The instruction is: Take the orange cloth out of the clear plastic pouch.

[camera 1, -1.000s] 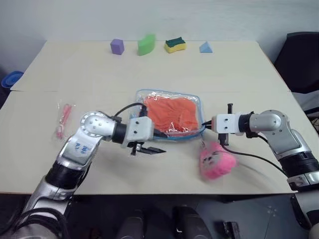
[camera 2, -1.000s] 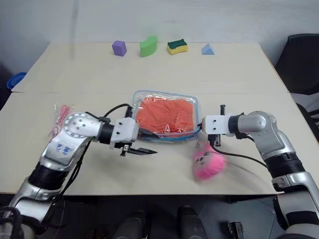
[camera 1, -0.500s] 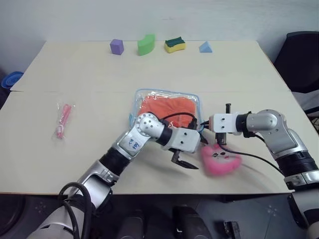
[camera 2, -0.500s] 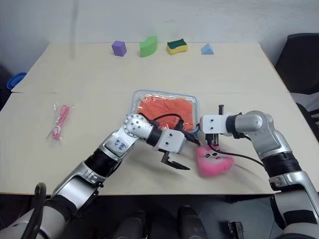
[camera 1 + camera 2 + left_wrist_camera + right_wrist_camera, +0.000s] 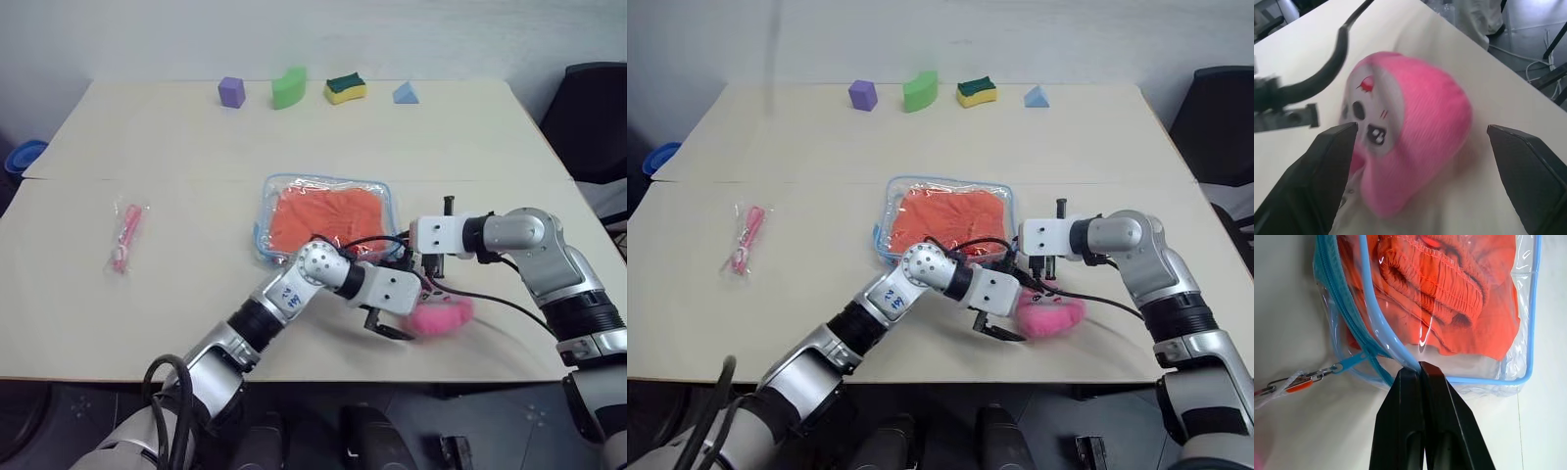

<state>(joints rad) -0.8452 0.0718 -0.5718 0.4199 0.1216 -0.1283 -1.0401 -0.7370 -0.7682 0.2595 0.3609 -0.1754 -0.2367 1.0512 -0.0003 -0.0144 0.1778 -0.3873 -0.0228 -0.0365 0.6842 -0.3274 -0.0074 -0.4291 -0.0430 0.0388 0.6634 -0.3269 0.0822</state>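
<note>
The right gripper (image 5: 1420, 374) has its black fingers pressed together on the light-blue edging of the clear plastic pouch (image 5: 323, 220), seemingly to anchor it. The fuzzy orange cloth (image 5: 1449, 289) lies inside, just beyond those fingertips. The left gripper (image 5: 1420, 142) is spread wide around the pink plush toy (image 5: 1410, 122), likely to grip it and pull the pouch's zip open; the pouch sits just behind it.

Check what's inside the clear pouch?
The pouch holds a bunched orange cloth, visible through the plastic. Anything beneath the cloth is covered. The right tool is shut on its edge.
</note>
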